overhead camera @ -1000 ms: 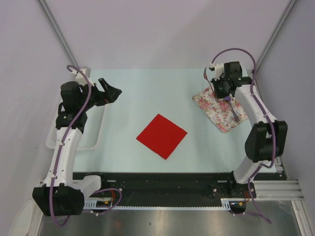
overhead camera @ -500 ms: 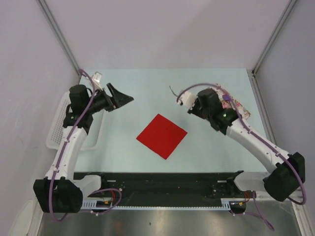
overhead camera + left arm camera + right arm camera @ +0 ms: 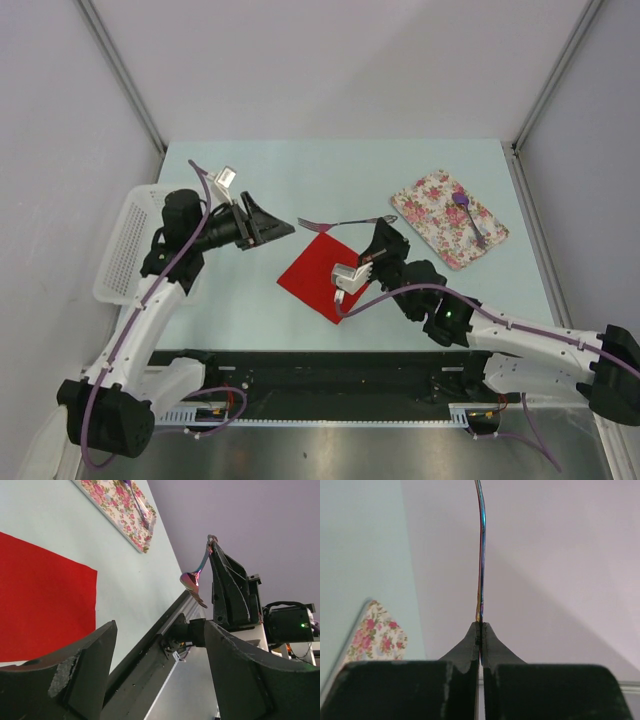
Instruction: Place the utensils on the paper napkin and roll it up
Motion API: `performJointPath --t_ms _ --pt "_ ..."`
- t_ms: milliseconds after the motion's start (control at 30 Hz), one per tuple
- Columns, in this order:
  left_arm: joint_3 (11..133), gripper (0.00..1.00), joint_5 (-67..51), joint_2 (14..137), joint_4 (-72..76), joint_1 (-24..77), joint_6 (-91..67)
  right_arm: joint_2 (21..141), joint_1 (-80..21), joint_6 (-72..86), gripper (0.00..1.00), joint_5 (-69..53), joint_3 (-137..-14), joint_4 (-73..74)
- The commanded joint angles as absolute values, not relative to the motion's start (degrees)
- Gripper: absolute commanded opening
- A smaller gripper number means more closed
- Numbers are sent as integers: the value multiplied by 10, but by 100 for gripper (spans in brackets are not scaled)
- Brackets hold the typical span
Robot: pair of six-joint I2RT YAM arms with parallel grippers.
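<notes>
- The fork (image 3: 340, 222), thin and pink-purple, is gripped by one end in the right gripper (image 3: 385, 228). The fingers are pressed tightly together on the handle, which is seen edge-on in the right wrist view.
- The fork is held raised off the table (image 3: 250, 300). In the top view it reaches left from the gripper, across the far corner of the red paper napkin (image 3: 328, 277).
- The napkin is laid flat near the middle of the pale green table, turned like a diamond with one corner pointing to the near edge.
- The spoon (image 3: 468, 215) is laid on a floral board (image 3: 425, 205) at the far right of the table, well apart from the napkin.
- The left gripper (image 3: 268, 222) is held just left of the napkin's far corner, pointing right towards the fork. Its fingers are spread wide apart and nothing is held.
- A white basket (image 3: 120, 250) is set at the left edge of the table, beside the left arm.
</notes>
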State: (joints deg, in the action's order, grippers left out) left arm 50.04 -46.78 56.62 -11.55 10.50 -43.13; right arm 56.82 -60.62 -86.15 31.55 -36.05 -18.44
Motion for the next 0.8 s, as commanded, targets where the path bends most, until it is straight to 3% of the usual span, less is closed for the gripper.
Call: performJointPath --t_ms 0,467,767 --pt "505 76 -493 561 -92 115 -471 571 -618 -977 0 352 -347 -322" --pt "468 77 -517 554 -17 122 -574 569 -628 -1035 0 324 -300 -374" --pt "485 65 -504 577 -48 141 -561 568 -639 -1050 0 321 -294 -375"
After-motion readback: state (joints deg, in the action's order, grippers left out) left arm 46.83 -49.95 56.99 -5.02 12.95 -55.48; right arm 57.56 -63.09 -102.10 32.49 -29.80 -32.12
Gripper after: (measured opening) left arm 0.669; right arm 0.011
